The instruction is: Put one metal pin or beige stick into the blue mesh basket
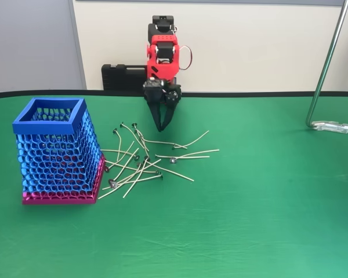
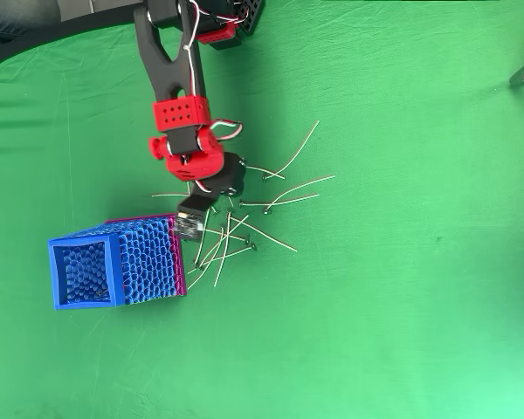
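Observation:
Several thin beige sticks (image 1: 146, 163) with small metal discs at one end lie scattered in a loose pile on the green cloth, to the right of the blue mesh basket (image 1: 49, 119). The basket stands upright on its magenta base. In the overhead view the sticks (image 2: 244, 229) spread to the right of the basket (image 2: 79, 272). My gripper (image 1: 161, 127) hangs point-down just above the far edge of the pile, its black fingers meeting at the tips with nothing between them. In the wrist view the gripper (image 2: 190, 224) is blurred and sits over the pile's left side, near the basket's base.
A black case (image 1: 123, 76) stands against the wall behind the arm. A metal pole (image 1: 326, 63) with a clamp foot (image 1: 334, 125) stands at the right. The green cloth (image 1: 255, 220) lies open in front and to the right.

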Action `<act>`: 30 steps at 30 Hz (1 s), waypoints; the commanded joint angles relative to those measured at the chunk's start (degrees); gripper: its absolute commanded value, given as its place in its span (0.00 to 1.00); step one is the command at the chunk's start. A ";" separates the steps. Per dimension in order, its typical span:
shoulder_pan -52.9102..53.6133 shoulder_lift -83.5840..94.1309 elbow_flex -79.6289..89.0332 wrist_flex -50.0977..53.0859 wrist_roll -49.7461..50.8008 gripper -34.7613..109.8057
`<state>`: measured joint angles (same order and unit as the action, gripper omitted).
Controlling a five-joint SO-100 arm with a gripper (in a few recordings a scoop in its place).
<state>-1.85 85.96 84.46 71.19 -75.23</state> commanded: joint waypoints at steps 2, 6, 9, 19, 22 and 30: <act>1.23 2.02 0.44 0.53 -10.99 0.25; 1.76 1.93 -0.70 0.53 -12.83 0.25; 2.37 1.23 -0.79 0.53 -13.62 0.25; 4.22 -4.13 -3.16 0.53 -14.59 0.25; 4.22 -4.83 -3.25 -0.53 -14.15 0.26; 3.78 -6.33 -4.39 -3.60 -15.12 0.29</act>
<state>2.02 79.54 82.53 68.20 -89.21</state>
